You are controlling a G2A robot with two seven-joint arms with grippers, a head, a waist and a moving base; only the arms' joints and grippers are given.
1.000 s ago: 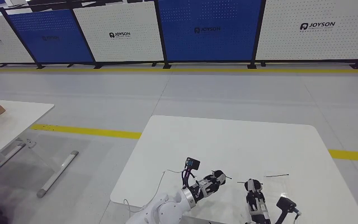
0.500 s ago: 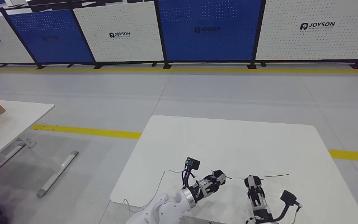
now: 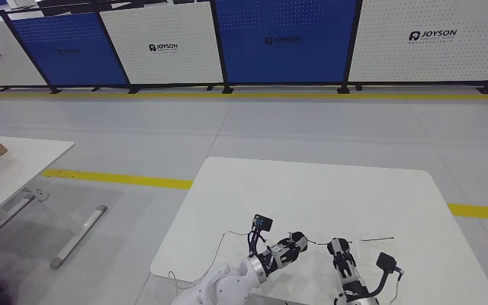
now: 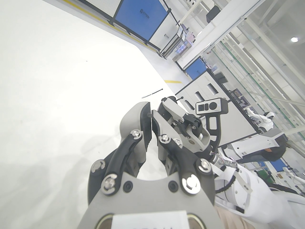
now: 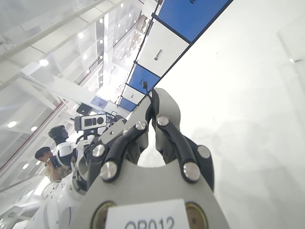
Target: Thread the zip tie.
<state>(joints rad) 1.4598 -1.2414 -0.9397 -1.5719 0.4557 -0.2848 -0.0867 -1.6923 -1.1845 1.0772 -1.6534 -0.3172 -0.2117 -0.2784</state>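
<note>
Both grippers sit close together near the front edge of the white table [image 3: 305, 191]. My left gripper [image 3: 300, 241] is shut, with a thin black zip tie end [image 4: 149, 114] pinched at its fingertips [image 4: 145, 110]. Just to its right, my right gripper [image 3: 334, 245] is shut on a black zip tie whose small square head [image 5: 144, 85] sticks out past the pads [image 5: 156, 101]. In the left wrist view the right gripper [image 4: 166, 102] hangs directly beyond the left gripper [image 4: 150, 115], almost touching it. A second, loose zip tie [image 3: 377, 239] lies flat on the table to the right.
The loose zip tie [image 4: 152, 93] lies a short way past both grippers. The table edge runs close under the arms. Blue and white pegboard panels [image 3: 286, 42] stand far behind, across a floor with a yellow line [image 3: 114, 179].
My right gripper has shifted left and slightly forward, closing the gap to the left gripper. The left gripper has stayed in place. The loose zip tie has not moved.
</note>
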